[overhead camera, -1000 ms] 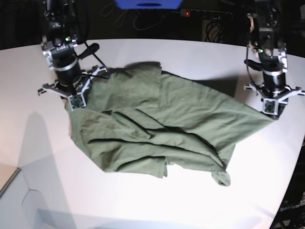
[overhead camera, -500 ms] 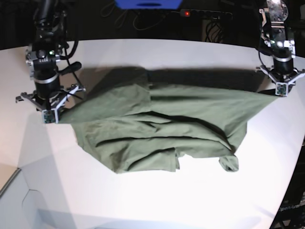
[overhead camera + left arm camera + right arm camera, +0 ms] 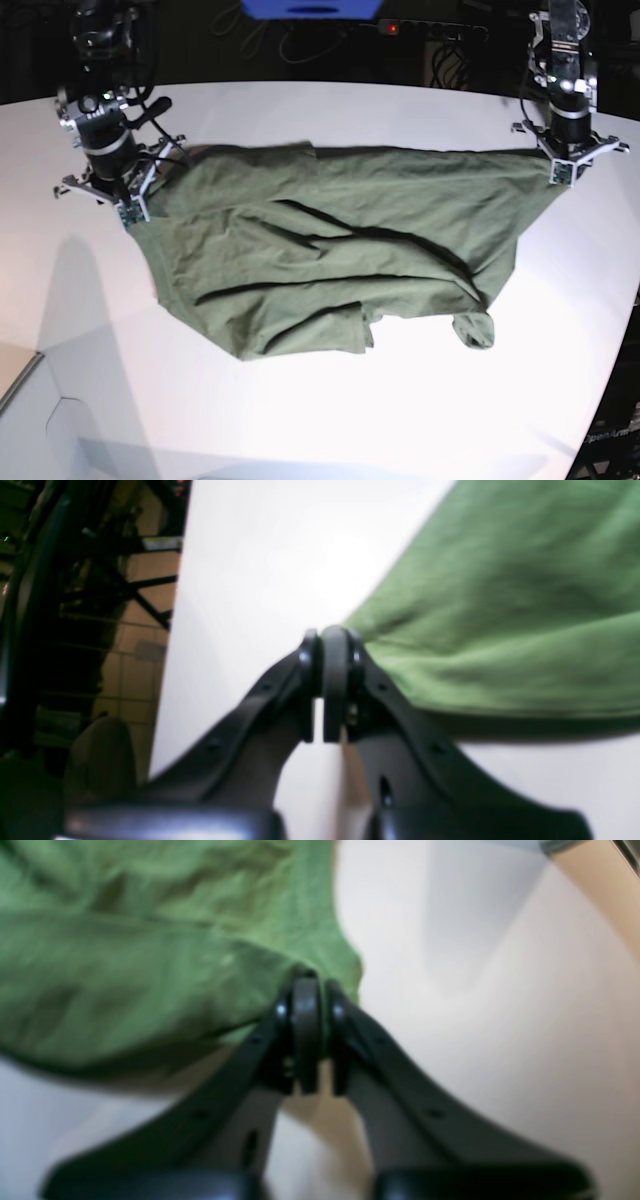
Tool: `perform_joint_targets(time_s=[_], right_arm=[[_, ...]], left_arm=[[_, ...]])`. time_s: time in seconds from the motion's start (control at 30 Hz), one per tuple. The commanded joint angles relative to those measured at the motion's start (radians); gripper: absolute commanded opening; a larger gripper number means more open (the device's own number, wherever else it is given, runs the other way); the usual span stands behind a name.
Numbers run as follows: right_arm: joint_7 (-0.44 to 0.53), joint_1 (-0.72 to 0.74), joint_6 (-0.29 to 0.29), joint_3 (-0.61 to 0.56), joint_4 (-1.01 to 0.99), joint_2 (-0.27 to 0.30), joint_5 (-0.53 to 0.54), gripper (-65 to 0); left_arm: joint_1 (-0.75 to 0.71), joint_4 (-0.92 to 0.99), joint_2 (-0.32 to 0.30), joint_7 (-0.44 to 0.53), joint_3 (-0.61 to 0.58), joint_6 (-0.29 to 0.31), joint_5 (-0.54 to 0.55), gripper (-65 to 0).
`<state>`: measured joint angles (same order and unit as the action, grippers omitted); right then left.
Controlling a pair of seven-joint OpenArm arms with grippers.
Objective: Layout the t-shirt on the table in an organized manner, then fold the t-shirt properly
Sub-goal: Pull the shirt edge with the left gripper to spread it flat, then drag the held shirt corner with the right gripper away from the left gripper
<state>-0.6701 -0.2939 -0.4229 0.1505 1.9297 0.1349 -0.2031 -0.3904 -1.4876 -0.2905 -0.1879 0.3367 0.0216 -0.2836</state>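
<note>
Pinching the shirt [image 3: 335, 240] at its upper right corner in the base view, the left end effector [image 3: 563, 172] has its fingers pressed together on the cloth. The right end effector [image 3: 133, 208] is at the shirt's upper left edge in the same view. Its fingers are close together, with the cloth at their tips, but the right wrist view is blurred and I cannot tell whether they grip it or have let go.

The shirt lies on the table [image 3: 300, 425], spread wide but uneven. Between the arms, its upper edge runs from one end effector to the other. Creases cross its middle, and its lower edge is ragged, with a small bunched lobe at the lower right. Above the shirt in the base view is a blue object [image 3: 312, 8]. In the left wrist view, tiled floor [image 3: 135, 675] shows left of the shirt, past the table's edge.
</note>
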Motion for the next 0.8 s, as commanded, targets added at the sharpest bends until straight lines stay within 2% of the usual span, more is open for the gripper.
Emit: perform_joint_targets(time_s=[0.0, 0.07, 0.2, 0.37, 0.47, 0.63, 0.7, 0.77], right_arm=[[0.006, 0.008, -0.024, 0.007, 0.015, 0.007, -0.002, -51.8], [-0.006, 0.005, -0.055, 0.008, 0.023, 0.010, -0.003, -45.6], [-0.004, 0.002, -0.061, 0.036, 0.035, 0.012, -0.003, -37.7], [0.003, 0.037, -0.061, 0.145, 0.055, -0.027, -0.002, -34.4], [-0.006, 0.088, -0.064, 0.182, 0.053, -0.034, -0.002, -34.4], [-0.006, 0.164, -0.066, 0.111, 0.043, -0.028, -0.006, -34.4], [-0.007, 0.216, -0.066, 0.054, 0.010, -0.016, -0.006, -34.4], [-0.017, 0.269, -0.066, -0.001, -0.046, -0.013, -0.006, -34.4]], left_arm=[[-0.002, -0.014, -0.016, 0.014, 0.006, -0.016, -0.003, -64.6], [-0.002, -0.012, -0.014, 0.014, -0.004, -0.016, -0.004, -64.5], [-0.002, -0.012, -0.014, 0.012, 0.002, -0.024, -0.003, -64.5], [-0.011, -0.018, -0.014, 0.012, 0.002, -0.021, -0.004, -64.2], [-0.015, -0.028, -0.014, 0.012, 0.002, -0.024, -0.003, -55.5], [-0.031, -0.043, 0.014, 0.020, 0.032, -0.019, -0.001, -29.6], [-0.031, -0.068, 0.030, 0.017, 0.057, -0.018, -0.001, -24.2], [-0.031, -0.103, 0.047, 0.015, 0.098, -0.018, -0.001, -23.2]])
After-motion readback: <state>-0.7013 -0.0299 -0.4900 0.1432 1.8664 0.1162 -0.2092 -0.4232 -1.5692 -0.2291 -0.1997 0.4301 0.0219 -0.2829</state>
